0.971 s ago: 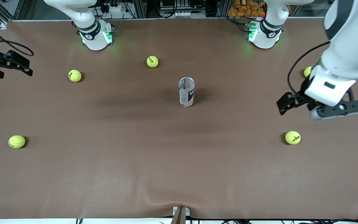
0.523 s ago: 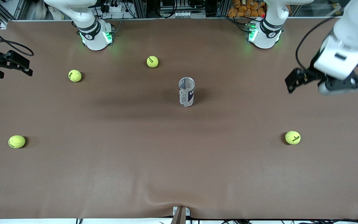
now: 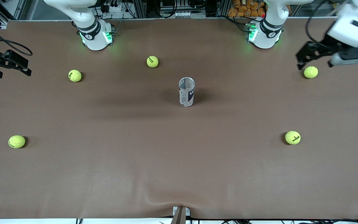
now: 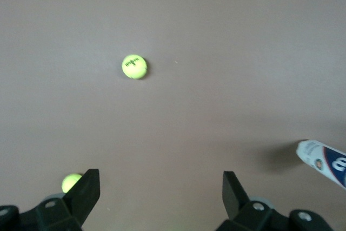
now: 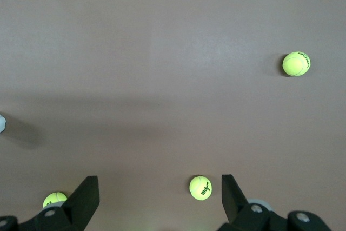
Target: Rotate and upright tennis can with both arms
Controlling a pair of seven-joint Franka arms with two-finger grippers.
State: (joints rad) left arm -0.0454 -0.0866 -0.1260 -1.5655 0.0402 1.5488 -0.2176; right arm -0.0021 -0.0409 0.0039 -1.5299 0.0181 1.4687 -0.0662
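Observation:
The tennis can stands upright in the middle of the table, its open silver rim on top and its white and navy label showing. No gripper touches it. My left gripper hangs open over the left arm's end of the table, above a tennis ball. In the left wrist view that gripper holds nothing, and the can shows at the edge. My right gripper waits open and holding nothing over the right arm's end of the table; the right wrist view shows tennis balls on the cloth below it.
Several yellow-green tennis balls lie scattered on the brown cloth: one farther from the camera than the can, one toward each arm's end, two nearer the camera. The arms' bases stand along the back edge.
My left arm has pulled away from the can toward its own base and the table's end, uncovering a tennis ball below it. The can and the right arm stay put.

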